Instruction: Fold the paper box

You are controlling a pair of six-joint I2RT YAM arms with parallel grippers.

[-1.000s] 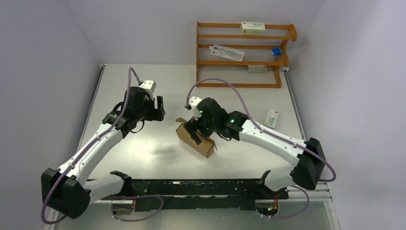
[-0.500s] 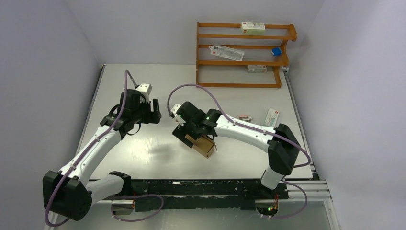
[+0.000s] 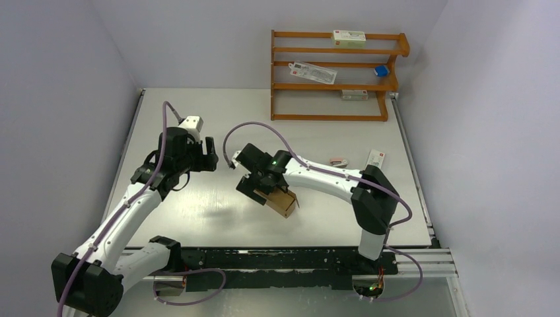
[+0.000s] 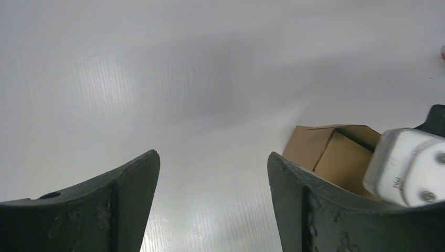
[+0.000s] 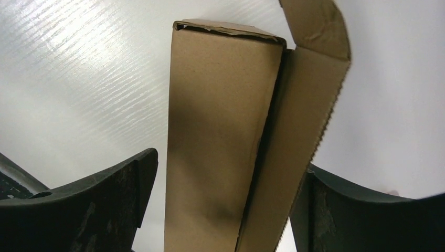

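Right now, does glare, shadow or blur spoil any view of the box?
Top external: sharp, even light, soft shadow on the table. Left wrist: paper box in focus, left fingers dark. Right wrist: streaky glare upper left, box's lower end in shadow.

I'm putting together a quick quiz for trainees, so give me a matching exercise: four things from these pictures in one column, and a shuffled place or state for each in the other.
1. paper box
2. left pincer
3. wooden rack
4. small blue item

A. open and holding nothing, over the table
B. on a shelf of the rack, right end
C. standing at the table's far edge
D. straddled by the right pincer

Pairs: 1-D, 2-A, 3-C, 4-B
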